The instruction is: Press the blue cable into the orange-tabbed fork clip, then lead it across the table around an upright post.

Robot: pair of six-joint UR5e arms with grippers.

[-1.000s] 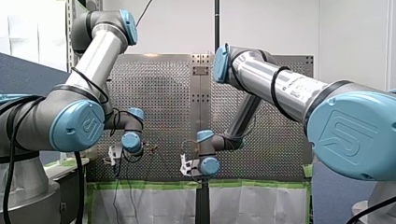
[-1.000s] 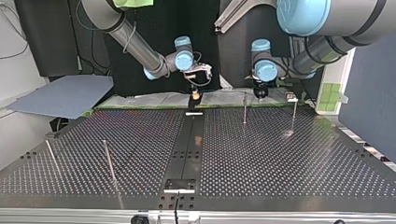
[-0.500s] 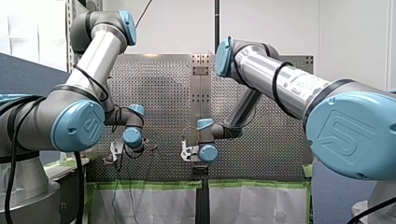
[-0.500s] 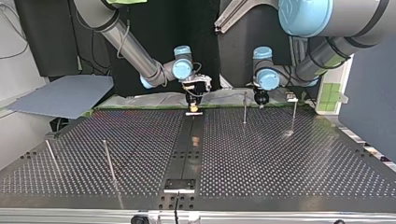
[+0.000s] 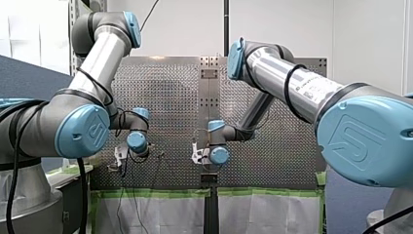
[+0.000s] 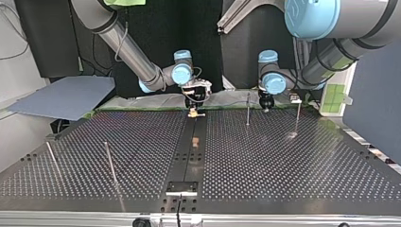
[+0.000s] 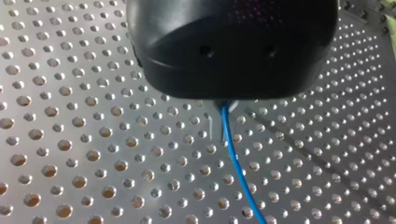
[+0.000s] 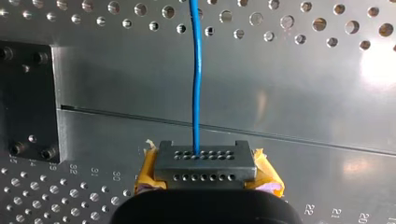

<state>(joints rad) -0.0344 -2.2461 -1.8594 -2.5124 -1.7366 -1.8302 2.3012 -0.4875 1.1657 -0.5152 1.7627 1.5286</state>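
In the right wrist view my right gripper [image 8: 205, 164] has its grey fingers with yellow pads closed together on the blue cable [image 8: 196, 88], which runs straight ahead over the table's centre strip. In the top view this gripper [image 6: 194, 111] hangs just above the centre strip at the far edge. My left gripper [image 6: 266, 101] is beside a thin upright post [image 6: 248, 109]. In the left wrist view the blue cable [image 7: 233, 158] comes out from under the black gripper [image 7: 225, 103] and trails away over the holes. The orange-tabbed fork clip does not show clearly in any view.
Another post [image 6: 298, 116] stands past my left gripper, and two more [image 6: 110, 163] [image 6: 53, 160] lean at the top view's near left. A blue-grey board [image 6: 66, 97] lies off the table there. A black screwed plate [image 8: 28, 98] sits beside my right gripper.
In the top view my right gripper has come down and slightly left onto the centre strip. My left gripper has risen a little beside the post.
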